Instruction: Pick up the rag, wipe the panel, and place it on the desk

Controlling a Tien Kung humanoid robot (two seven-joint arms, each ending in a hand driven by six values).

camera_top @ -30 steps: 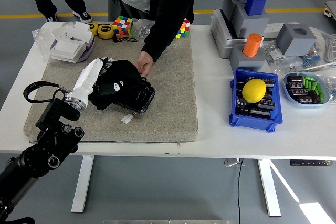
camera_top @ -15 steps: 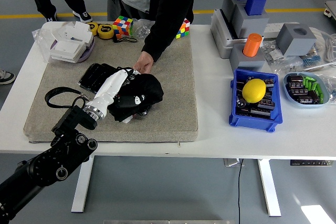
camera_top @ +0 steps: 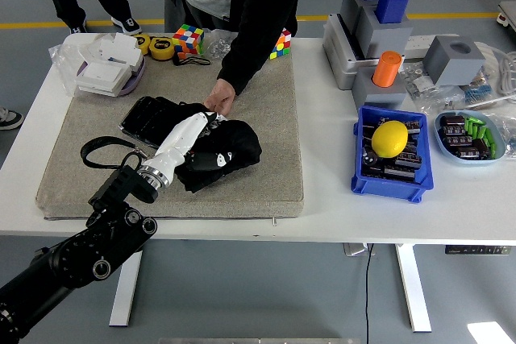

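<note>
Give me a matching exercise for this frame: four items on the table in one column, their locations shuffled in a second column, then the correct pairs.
Items:
1. black rag
2. lemon
3. orange cylinder
4. panel

Places:
A. inside the blue bin
B. on the grey block behind the blue bin
C. under the left hand, on the mat
D. on the mat, left of the person's hand

Pairs: 1-C, 2-A, 3-B, 4-D

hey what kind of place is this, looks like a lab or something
Probably a robotics test lab: a white height-adjustable table on grey floor with yellow line tape, and a blue plastic parts bin.
</note>
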